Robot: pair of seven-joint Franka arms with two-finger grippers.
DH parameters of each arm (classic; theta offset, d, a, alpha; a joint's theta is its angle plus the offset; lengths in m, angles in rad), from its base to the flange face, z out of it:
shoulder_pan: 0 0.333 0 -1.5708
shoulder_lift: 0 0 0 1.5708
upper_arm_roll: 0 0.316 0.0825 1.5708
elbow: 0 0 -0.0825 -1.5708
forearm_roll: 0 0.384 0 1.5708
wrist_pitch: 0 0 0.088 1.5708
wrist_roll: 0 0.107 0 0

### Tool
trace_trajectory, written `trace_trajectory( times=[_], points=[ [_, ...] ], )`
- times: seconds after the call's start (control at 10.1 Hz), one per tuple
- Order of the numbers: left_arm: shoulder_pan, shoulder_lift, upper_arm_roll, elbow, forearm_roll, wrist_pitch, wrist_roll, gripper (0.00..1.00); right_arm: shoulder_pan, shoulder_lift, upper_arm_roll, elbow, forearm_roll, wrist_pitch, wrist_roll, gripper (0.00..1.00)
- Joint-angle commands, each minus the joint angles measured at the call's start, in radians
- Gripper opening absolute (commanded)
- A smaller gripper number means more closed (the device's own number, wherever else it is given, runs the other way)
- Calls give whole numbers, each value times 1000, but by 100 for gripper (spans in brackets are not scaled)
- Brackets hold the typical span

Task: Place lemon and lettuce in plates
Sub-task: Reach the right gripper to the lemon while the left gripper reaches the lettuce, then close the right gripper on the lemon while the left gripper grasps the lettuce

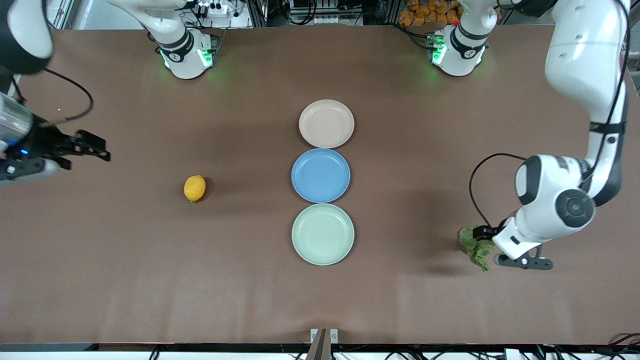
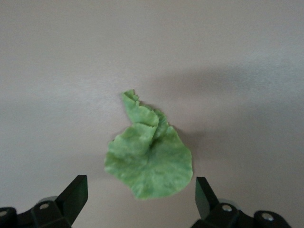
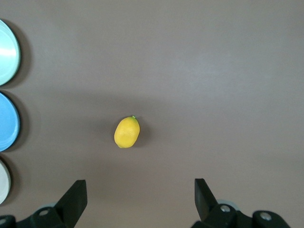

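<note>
The lemon (image 1: 194,188) lies on the brown table toward the right arm's end; it also shows in the right wrist view (image 3: 127,132). My right gripper (image 1: 97,146) is open and empty (image 3: 140,197), up over the table's edge at that end, well apart from the lemon. The lettuce (image 1: 475,245) lies toward the left arm's end. My left gripper (image 1: 492,240) is open just over it; in the left wrist view its open jaws (image 2: 141,194) stand astride the leaf's edge (image 2: 149,159), not touching. The beige-pink plate (image 1: 326,123) and the mint green plate (image 1: 323,233) are empty.
A blue plate (image 1: 320,175) sits between the two plates, the three in a touching row at the table's middle, mint green nearest the front camera. The rims of the mint green plate (image 3: 7,52) and blue plate (image 3: 7,121) show in the right wrist view.
</note>
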Motion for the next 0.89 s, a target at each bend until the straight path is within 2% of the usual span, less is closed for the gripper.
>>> trace_trajectory(
  times=[0.0, 0.2, 0.5, 0.6, 0.79],
  points=[
    [0, 60, 3, 30, 19, 48, 1, 100, 44, 15, 7, -153, 19, 134, 68, 100],
    [-1, 88, 3, 29, 19, 72, 0, 99, 55, 71, 7, -213, 20, 157, 85, 100],
    [-1, 134, 4, 30, 20, 152, 1, 97, 51, 223, 8, -227, 35, 195, 160, 100],
    [5, 147, 6, 29, 22, 189, 15, 93, 61, 248, 7, -236, 108, 235, 160, 100],
    [3, 154, 6, 29, 23, 195, 15, 76, 65, 283, 5, -247, 128, 317, 162, 100]
  ],
)
